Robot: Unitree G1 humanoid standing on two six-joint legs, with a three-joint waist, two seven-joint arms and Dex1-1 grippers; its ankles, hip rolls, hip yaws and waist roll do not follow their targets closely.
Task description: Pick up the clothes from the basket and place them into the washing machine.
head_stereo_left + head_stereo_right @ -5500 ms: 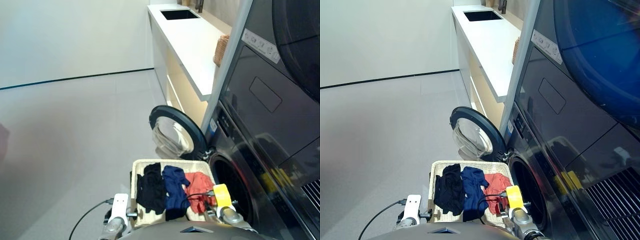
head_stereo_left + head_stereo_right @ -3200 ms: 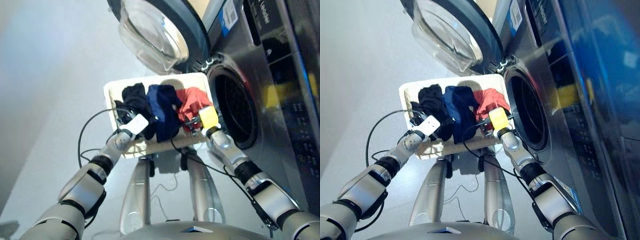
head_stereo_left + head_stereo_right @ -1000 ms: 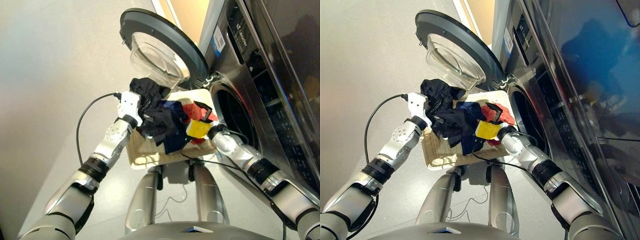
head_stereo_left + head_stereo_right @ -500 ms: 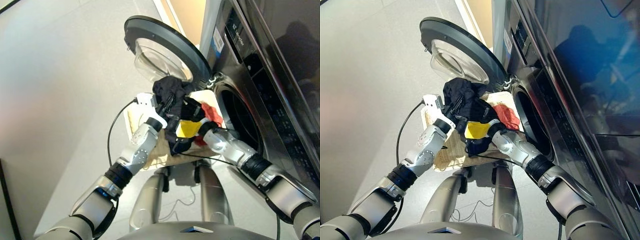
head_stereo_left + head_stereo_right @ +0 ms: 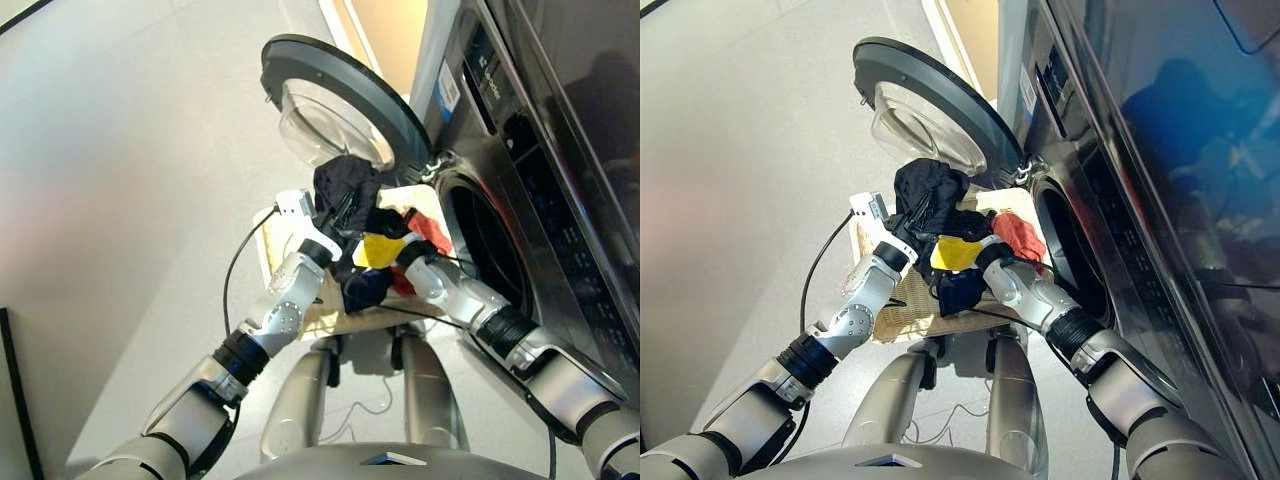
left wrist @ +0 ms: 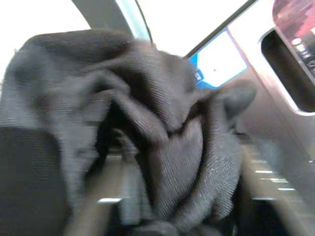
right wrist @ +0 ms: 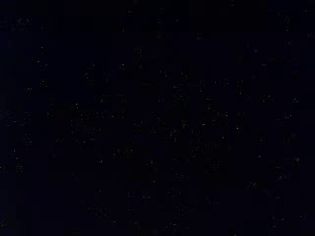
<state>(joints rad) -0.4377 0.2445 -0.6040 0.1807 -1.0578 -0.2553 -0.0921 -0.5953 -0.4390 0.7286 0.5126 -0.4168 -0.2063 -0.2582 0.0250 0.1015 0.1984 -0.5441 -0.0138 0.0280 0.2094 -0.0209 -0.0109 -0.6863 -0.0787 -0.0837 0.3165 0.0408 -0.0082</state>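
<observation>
Left wrist view: black garment [image 6: 147, 132] covers left claw [image 5: 335, 212].

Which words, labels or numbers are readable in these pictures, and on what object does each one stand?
None can be read.
White-and-blue sticker on the washing machine: print too small.
Pale marks on its control panel: too small to read.
Same sticker in the left wrist view: blurred.

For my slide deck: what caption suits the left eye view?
Left tool lifts the black garment above the basket, beside the washer's open door.
</observation>
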